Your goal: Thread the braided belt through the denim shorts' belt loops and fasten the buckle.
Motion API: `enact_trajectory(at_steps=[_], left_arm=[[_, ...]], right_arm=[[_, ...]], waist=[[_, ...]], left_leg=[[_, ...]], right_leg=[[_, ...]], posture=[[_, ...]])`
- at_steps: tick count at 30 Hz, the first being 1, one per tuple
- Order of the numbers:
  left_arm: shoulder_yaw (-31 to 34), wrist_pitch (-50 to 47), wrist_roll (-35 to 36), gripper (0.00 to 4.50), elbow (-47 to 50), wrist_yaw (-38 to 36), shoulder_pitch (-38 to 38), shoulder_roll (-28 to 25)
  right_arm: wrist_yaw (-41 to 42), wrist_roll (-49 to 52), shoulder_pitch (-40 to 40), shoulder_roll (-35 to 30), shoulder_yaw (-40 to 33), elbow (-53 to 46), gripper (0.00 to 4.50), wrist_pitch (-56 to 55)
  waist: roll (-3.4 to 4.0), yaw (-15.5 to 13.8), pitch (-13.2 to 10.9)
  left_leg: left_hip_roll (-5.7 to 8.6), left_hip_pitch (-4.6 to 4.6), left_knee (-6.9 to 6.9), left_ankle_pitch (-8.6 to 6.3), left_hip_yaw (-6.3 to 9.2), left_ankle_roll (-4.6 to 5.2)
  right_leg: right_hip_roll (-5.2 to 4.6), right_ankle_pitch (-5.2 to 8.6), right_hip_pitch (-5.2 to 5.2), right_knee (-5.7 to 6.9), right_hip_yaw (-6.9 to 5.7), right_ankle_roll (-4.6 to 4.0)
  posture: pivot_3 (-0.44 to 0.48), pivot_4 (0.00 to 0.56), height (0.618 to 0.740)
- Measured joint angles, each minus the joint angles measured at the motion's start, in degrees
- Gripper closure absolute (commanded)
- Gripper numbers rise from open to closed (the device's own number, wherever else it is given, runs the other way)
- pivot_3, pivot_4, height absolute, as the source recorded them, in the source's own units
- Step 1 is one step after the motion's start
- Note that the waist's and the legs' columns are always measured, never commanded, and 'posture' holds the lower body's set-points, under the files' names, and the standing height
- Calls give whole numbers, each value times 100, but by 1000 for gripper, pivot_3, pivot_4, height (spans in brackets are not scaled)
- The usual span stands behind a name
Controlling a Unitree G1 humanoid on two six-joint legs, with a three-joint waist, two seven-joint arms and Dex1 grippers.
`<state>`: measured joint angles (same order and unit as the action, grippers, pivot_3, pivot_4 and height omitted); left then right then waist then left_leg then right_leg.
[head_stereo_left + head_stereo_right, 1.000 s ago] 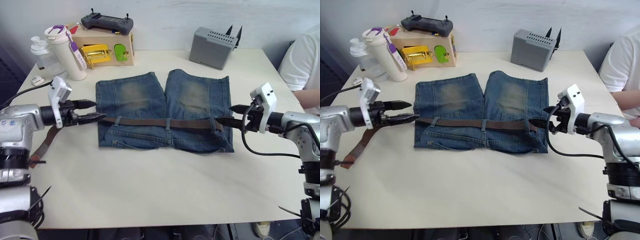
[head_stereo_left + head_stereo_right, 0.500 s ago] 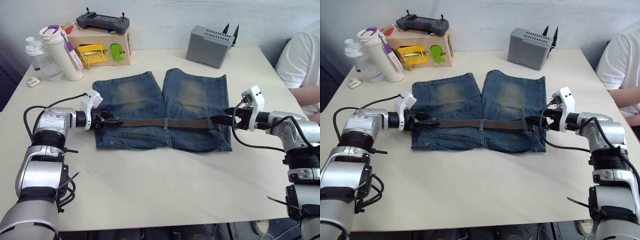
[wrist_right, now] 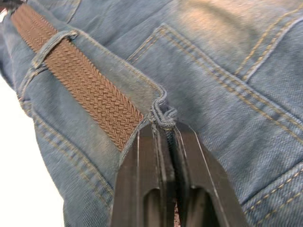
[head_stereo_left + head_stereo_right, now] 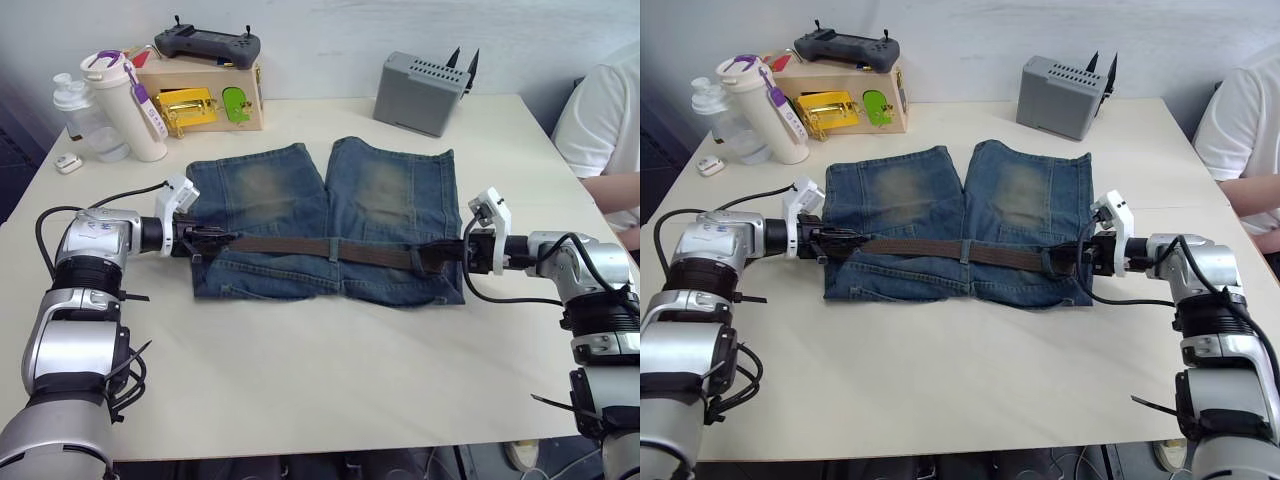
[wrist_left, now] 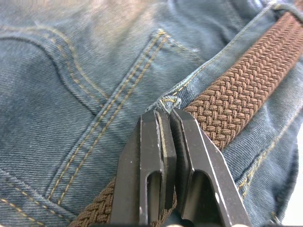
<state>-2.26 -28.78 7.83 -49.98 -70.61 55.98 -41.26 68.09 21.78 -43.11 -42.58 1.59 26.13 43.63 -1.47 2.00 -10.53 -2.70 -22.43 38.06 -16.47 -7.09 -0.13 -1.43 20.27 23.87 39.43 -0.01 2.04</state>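
Observation:
The denim shorts [image 4: 320, 190] lie flat mid-table, legs pointing away, waistband nearest me. Along that waistband runs the braided belt [image 4: 290, 245], passing under a belt loop [image 4: 333, 247] at the centre. My left gripper [image 4: 212, 240] sits at the waistband's left end, shut on a fold of denim right beside the belt [image 5: 227, 99]. At the right end my right gripper [image 4: 443, 256] is likewise shut on a puckered denim edge [image 3: 163, 116], next to the belt [image 3: 90, 90] and a belt loop [image 3: 52, 45]. The buckle is hidden.
At the back left stand a wooden box [image 4: 205, 100] with a game controller [image 4: 207, 45] on top, a white tumbler [image 4: 125, 105] and a clear bottle [image 4: 80, 115]. A grey box [image 4: 420, 92] is at back right. A person's sleeve [image 4: 605, 120] shows past the right edge.
Both grippers stood open at the ends of the shorts; they have moved inward onto the waistband and closed on the denim. The shorts' right end has bunched slightly.

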Motion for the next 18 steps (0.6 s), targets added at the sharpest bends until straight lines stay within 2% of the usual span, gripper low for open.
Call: enact_trajectory(at_steps=[4, 6, 8, 10, 13, 14, 18], left_arm=[[153, 12, 351, 4500, 971, -683, -583, -330], [258, 154, 548, 4500, 1792, -964, -1163, -574], [249, 456, 551, 4500, 2376, -1018, -1654, -680], [221, 1134, 540, 4500, 2984, -1131, -2340, -770], [346, 2501, 556, 4500, 3474, -1161, -3207, -732], [411, 3202, 516, 4500, 3585, -1124, -3478, -728], [579, 5267, 400, 4500, 3650, -862, -4194, -640]], right_arm=[[505, 340, 641, -179, -319, -1137, 4412, -508], [274, 265, 1090, -19, -691, -1897, 4412, -1421], [3, -41, 1541, 159, -737, -2356, 4412, -2461], [-89, -488, 2224, 250, -645, -2694, 4412, -3822], [-17, -1148, 3206, 268, -608, -2731, 4412, -6530], [-71, -1331, 3475, 279, -624, -2608, 4412, -7612], [-430, -1725, 4139, 242, -692, -1771, 4412, -10756]], waist=[[0, 11, 0], [-1, 43, 1], [-1, 45, 1], [-1, 34, 1], [-2, -7, 1], [-3, -12, 2], [-4, -16, 3]], left_leg=[[-2, -1, -8, -2, 1, -4], [-5, 4, -10, -4, 4, -7], [-4, 15, -9, -6, 8, -10], [-2, 18, -11, -7, 9, -9], [-2, 20, -10, -15, 9, 2], [-1, 23, -7, -17, 9, 5], [-2, 63, -15, -35, 7, 30]], right_leg=[[3, 0, 1, 5, 0, 0], [3, 0, -4, -1, -2, 0], [2, 1, -17, -17, -2, 0], [2, 1, -23, -22, -2, 0], [1, 2, -31, -32, -5, 2], [0, 1, -35, -34, -4, 3], [0, 0, -79, -48, -3, 5]], posture=[[0, 150, 735], [0, 150, 735], [0, 150, 735], [0, 150, 735], [0, 150, 735], [0, 150, 735], [0, 150, 735]])
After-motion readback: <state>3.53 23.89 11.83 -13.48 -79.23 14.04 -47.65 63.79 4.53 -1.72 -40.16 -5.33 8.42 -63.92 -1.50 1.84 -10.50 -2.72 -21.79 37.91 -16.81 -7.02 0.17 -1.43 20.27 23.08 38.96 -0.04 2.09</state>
